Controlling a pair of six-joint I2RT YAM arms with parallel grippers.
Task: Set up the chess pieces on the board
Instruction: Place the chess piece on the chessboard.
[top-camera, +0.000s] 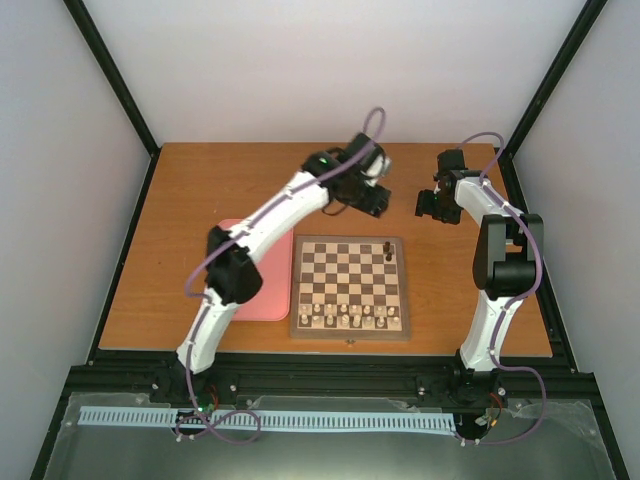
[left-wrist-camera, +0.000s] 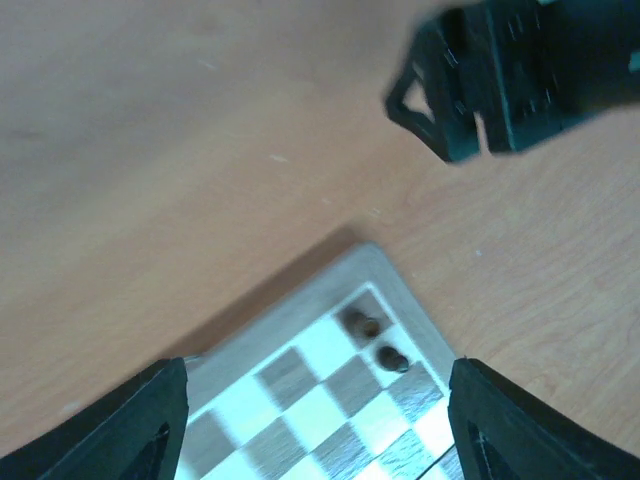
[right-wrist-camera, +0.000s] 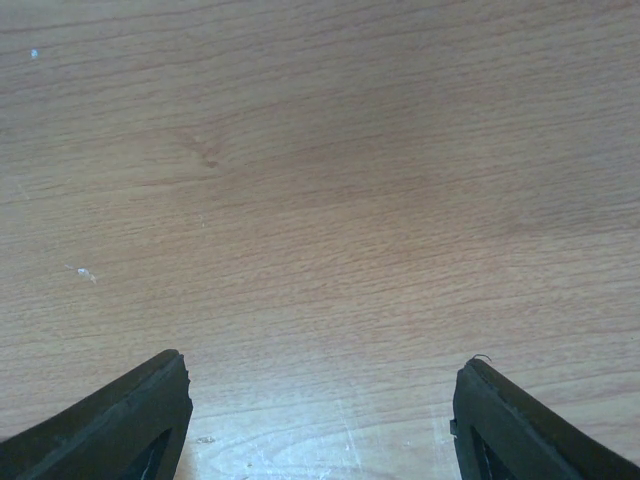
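Left tool hangs wide and empty above the upper right corner of the board; likely between placements.
Two dark pieces stand on that corner; right tool wide, empty, over bare table; the next move calls for fetching another dark piece, none loose in view.

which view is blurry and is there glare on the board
Left wrist view: motion-smeared, with bluish-white glare on pale squares of the board, though two dark chess pieces are legible. Right wrist view: sharp, table grain crisp, evenly lit. Top external view: soft, evenly lit, no glare on the board.
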